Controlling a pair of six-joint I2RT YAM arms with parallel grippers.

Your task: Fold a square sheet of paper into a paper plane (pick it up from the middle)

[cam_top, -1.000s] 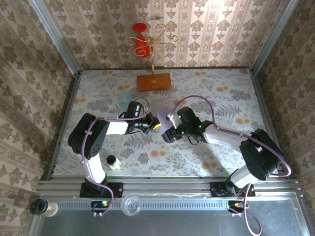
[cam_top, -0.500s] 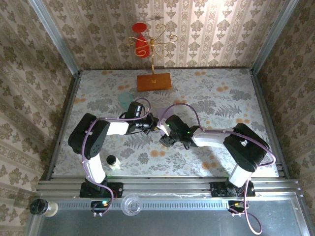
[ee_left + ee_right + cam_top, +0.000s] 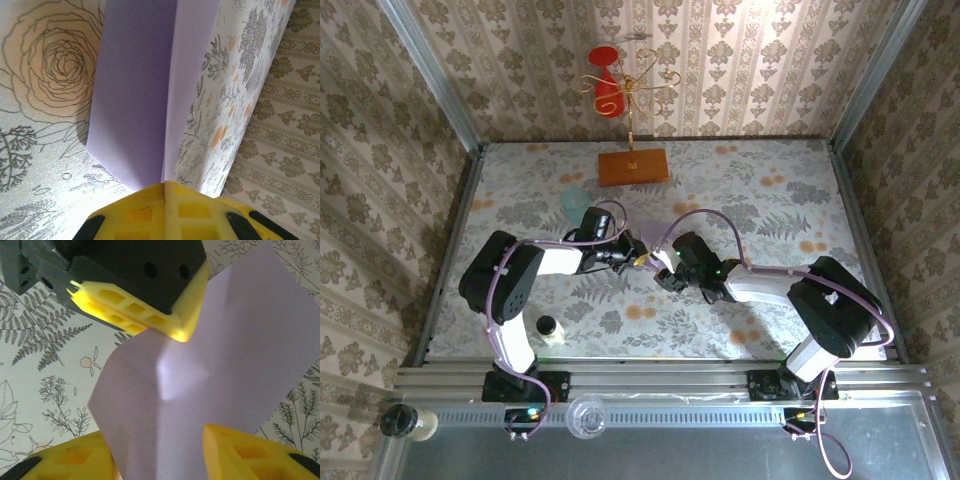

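Note:
The square sheet of paper (image 3: pixel 135 90), pale lilac, is bent along a lengthwise fold and held off the table. My left gripper (image 3: pixel 165 187) is shut on its edge, yellow pads pressed together at the fold. From above, the paper (image 3: pixel 655 242) shows as a small lilac patch between the two grippers at mid table. In the right wrist view the paper (image 3: pixel 210 365) hangs from the left gripper's fingers (image 3: pixel 140 315) and runs down between my right gripper's (image 3: pixel 160 455) jaws. Those jaws stand apart on either side of the sheet. From above, the left gripper (image 3: pixel 640 258) and right gripper (image 3: pixel 666 276) nearly meet.
An orange-brown wooden board (image 3: pixel 634 166) lies at the back of the table under a gold wire stand (image 3: pixel 632 95). A pale teal cup (image 3: pixel 574 200) stands behind the left arm. A small white bottle (image 3: pixel 547 328) sits near the front left edge.
The right gripper has moved down a little beside the left gripper and its jaws have narrowed around the hanging paper. The left gripper has kept its hold and place.

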